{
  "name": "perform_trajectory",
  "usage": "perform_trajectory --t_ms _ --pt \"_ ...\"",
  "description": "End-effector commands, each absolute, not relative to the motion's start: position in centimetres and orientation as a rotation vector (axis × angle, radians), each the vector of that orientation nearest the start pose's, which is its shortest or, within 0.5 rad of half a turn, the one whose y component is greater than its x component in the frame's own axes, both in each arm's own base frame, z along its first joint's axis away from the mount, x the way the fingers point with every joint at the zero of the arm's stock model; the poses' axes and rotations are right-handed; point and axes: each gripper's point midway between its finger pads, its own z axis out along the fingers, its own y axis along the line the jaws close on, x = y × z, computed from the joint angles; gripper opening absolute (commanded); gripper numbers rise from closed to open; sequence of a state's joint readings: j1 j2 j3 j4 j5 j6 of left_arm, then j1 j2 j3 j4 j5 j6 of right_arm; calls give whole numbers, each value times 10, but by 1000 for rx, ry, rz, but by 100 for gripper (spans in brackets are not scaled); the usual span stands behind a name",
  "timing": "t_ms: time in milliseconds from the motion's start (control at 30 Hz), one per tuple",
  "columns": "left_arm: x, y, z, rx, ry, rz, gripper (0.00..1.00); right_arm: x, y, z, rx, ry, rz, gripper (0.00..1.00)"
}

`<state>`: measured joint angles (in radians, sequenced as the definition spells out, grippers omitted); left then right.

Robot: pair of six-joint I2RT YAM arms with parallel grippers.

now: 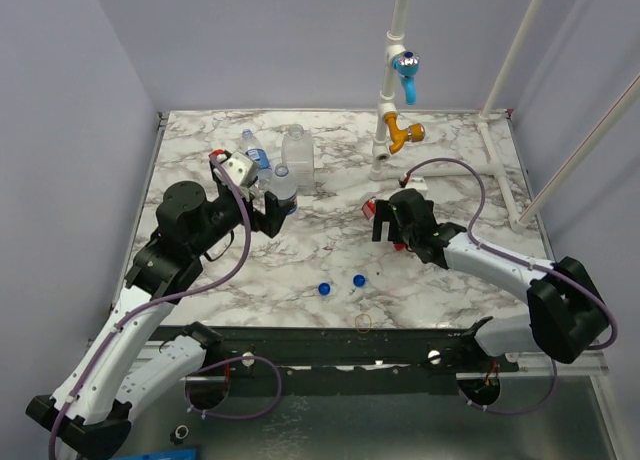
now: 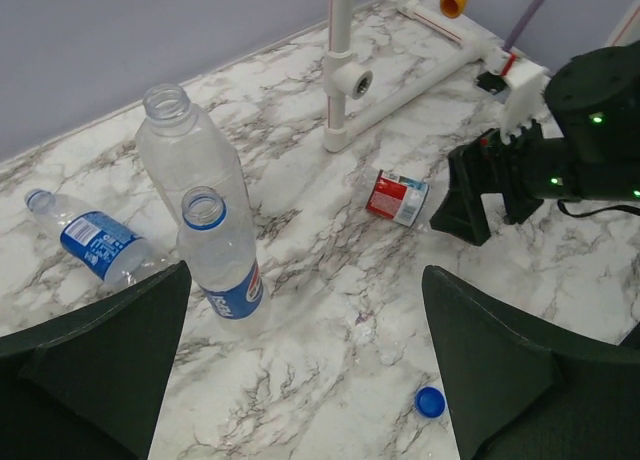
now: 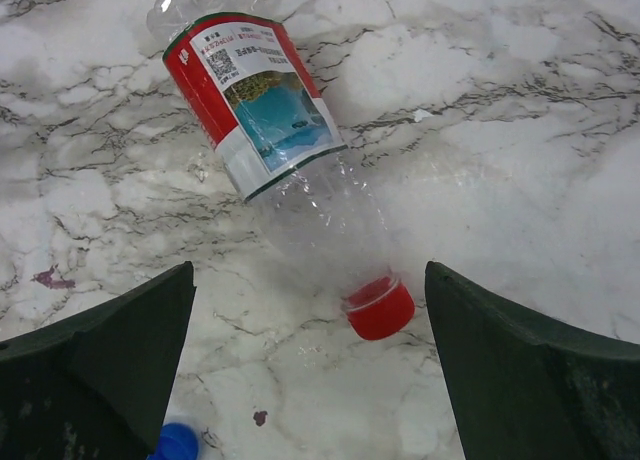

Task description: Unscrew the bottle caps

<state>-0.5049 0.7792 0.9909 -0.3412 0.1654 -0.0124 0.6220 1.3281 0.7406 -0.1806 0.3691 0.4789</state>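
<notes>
Two blue caps (image 1: 323, 289) are being shown loose on the marble table (image 1: 450, 170) in the top view, near the front edge, with a yellowish rubber band (image 1: 364, 322) just nearer the arm bases. The left gripper (image 1: 278, 208) is being held spread high above the table, short of the upright blue-label bottle (image 1: 284, 183) and not touching it. A second blue-label bottle (image 1: 255, 150) is lying behind it, and a wider label-less bottle (image 1: 297, 148) is standing alongside. The right gripper (image 1: 385, 218) is being held mid-table.

Left wrist view: both blue-label bottles are being shown with open necks, so those two are judged done. Left jaws are standing wide, nothing pinched. The red-label bottle (image 2: 397, 197) is lying on its side just ahead of the right gripper's fingers.

Right wrist view: the red-label bottle is being framed between the wide-spread fingers, touched by neither, lying tilted. Its red cap (image 3: 380, 308) is still screwed on and is pointing toward the camera. One blue cap is being clipped by the bottom-left edge.

Handling, as judged:
- The bottle looks empty and thin-walled, so it is being treated as light, crinkly and prone to sliding or rolling on the marble.
- A mid-body squeeze is likely to collapse it. The shoulder just below the neck is stiffer and is being preferred for the holding grip.
- The cap is small and rigid, so it is best pinched across its diameter by the other gripper.
- Slip on the cap is being flagged as the main risk.
</notes>
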Motion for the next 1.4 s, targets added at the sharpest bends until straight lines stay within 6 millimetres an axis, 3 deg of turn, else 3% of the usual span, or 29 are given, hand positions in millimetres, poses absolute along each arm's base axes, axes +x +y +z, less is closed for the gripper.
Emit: perform_trajectory --t_ms 0,200,367,533,700,833,933,1133,1267,1367 --pt "222 -184 341 707 1582 -613 99 327 176 75 -33 2243 197 100" --pt "207 -191 339 797 1555 -664 99 342 175 54 -15 2240 167 100" --pt "202 -192 343 832 1539 -674 96 341 180 35 -22 2262 188 99" --pt "212 -186 349 825 1525 -592 89 333 185 26 5 2280 250 88" --pt "217 -184 349 834 1520 -559 89 327 188 42 16 2210 342 66" --pt "214 -186 340 888 1502 -551 91 327 192 69 -2 2162 388 57" --pt "215 -186 344 920 1463 -521 92 324 204 95 -61 2123 471 56" --pt "205 -193 364 1157 1203 -412 95 289 257 177 -337 2025 869 56" --pt "199 -197 372 1344 959 -264 95 266 276 239 -445 1962 1052 56" --pt "196 -198 366 1470 772 -123 97 256 281 277 -490 1901 1106 56"
